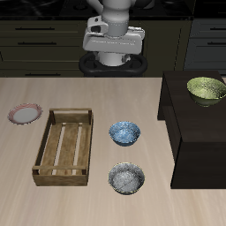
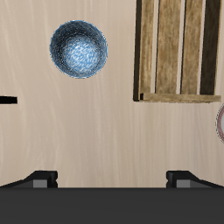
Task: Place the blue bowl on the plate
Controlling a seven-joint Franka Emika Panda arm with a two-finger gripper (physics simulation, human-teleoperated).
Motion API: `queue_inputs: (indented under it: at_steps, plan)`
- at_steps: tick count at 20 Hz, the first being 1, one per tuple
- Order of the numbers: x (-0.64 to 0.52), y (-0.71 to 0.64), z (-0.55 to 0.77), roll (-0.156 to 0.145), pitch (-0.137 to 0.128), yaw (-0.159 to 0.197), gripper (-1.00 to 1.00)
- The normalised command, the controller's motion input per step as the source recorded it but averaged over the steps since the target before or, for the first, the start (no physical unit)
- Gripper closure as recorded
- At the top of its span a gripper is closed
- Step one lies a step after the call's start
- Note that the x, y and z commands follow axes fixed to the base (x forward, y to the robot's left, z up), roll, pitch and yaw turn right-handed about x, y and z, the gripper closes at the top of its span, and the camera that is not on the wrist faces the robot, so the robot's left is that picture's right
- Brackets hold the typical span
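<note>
The blue bowl [image 1: 124,133] stands upright on the table, beside the wooden tray and in front of the robot. It also shows in the wrist view [image 2: 79,49], bright blue with white speckles. The plate [image 1: 25,114], pale with a pinkish-red rim, lies on the far side of the tray from the bowl, a little farther back; only its rim [image 2: 220,122] shows in the wrist view. My gripper [image 1: 113,46] hangs high near the robot's base, well behind the bowl. It is open and empty, with the fingertips [image 2: 42,179] wide apart.
A wooden slatted tray [image 1: 64,146] lies between plate and blue bowl. A grey-white speckled bowl [image 1: 127,177] stands nearer the front edge. A yellow-green bowl [image 1: 206,88] sits on a dark cabinet [image 1: 194,132] beside the bowls.
</note>
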Motion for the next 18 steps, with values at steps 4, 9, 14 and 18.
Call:
queue_inputs:
  at_steps: [4,9,14,18]
  plan:
    - [0.27,-0.02,-0.11,-0.030,0.019,-0.007,-1.00]
    - [0.42,-0.07,0.02,-0.011,-0.005,-0.021,-1.00]
    - [0.38,0.00,-0.18,0.003,0.043,0.000,-1.00]
    - [0.21,0.08,-0.16,0.011,0.018,-0.004,-1.00]
